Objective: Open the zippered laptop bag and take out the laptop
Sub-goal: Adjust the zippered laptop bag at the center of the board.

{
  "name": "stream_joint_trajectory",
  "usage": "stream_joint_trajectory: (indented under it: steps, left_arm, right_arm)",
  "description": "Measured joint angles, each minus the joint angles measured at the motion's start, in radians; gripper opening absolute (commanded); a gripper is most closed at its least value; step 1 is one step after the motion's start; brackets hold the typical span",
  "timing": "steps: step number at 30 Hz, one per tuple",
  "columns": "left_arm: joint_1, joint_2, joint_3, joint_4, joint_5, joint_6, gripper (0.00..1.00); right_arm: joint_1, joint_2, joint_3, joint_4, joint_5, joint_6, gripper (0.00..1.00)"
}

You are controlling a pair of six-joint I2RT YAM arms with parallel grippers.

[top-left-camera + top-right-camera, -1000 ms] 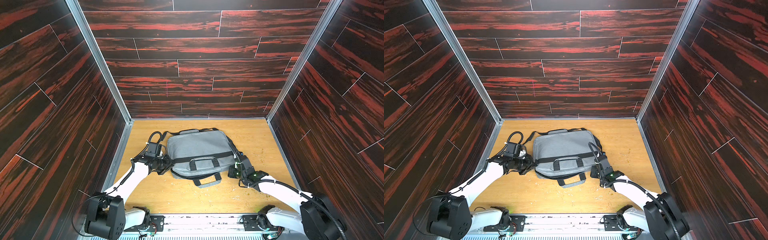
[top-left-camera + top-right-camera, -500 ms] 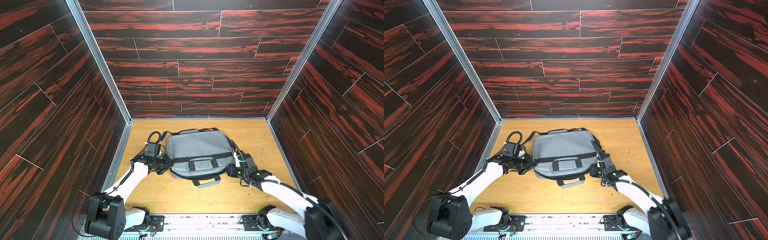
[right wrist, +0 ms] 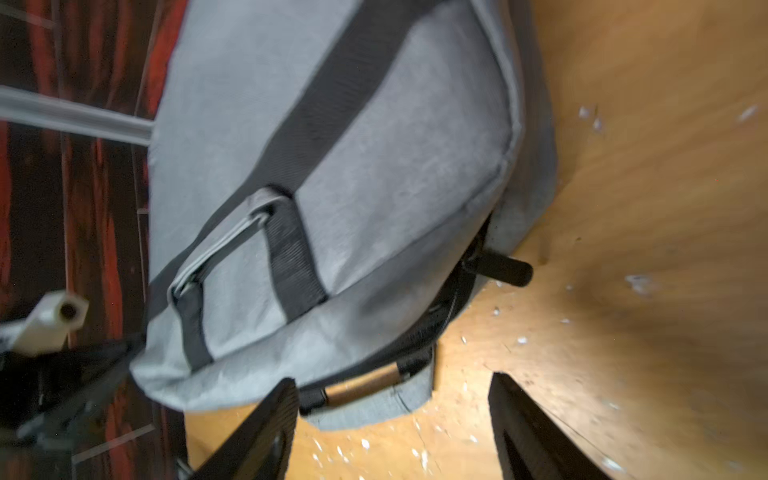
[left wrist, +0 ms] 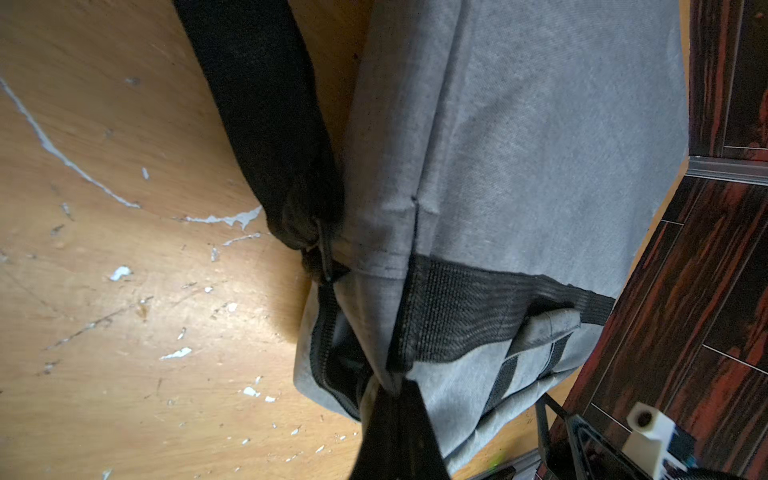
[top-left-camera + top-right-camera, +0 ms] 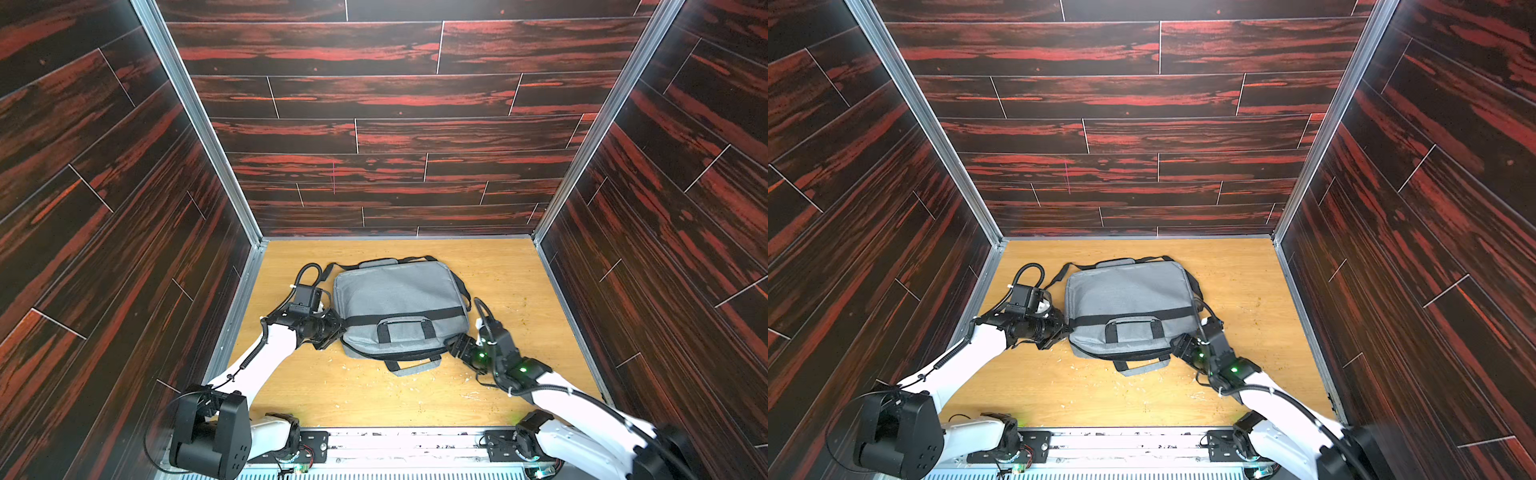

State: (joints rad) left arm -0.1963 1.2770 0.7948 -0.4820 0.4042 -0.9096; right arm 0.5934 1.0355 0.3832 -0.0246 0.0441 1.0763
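left tool (image 4: 392,388) tight on the zippered laptop bag (image 4: 540,145) — right tool (image 3: 392,380) agape, empty — wrist views only

Your arms (image 5: 270,353) are glossy white tubes with chunky black joint housings (image 5: 216,432) and black cables (image 5: 309,265) looping off the wrists. Right wrist (image 5: 500,353) has got tiny green lights (image 5: 523,369).

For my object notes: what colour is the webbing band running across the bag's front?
Black webbing band on the grey bag; clearest in the left wrist view.
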Motion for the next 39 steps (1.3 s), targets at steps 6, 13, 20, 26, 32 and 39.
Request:
stream_joint_trajectory:
  steps: [6,13,20,26,32,39]
  left_arm:
    - [-0.002,-0.009,-0.027,0.008,0.0,0.0,0.0]
    - [-0.014,-0.096,-0.08,-0.002,-0.005,-0.012,0.0]
    - [-0.056,-0.233,-0.176,-0.004,-0.047,-0.101,0.0]
    - [-0.148,-0.336,-0.24,0.005,-0.111,-0.216,0.0]
    - [-0.301,-0.411,-0.28,-0.011,-0.204,-0.378,0.0]
    - [-0.485,-0.414,-0.303,0.038,-0.319,-0.566,0.0]
  right_arm:
    - [0.0,0.164,0.01,0.134,0.026,0.106,0.48]
    - [-0.003,0.277,0.085,0.185,0.026,0.101,0.21]
    - [-0.024,0.367,0.192,0.174,-0.001,0.018,0.1]
    - [-0.066,0.53,0.378,0.163,-0.069,-0.103,0.1]
    - [-0.073,0.743,0.596,0.154,-0.159,-0.221,0.1]
    - [-0.071,0.98,0.935,0.076,-0.296,-0.349,0.11]
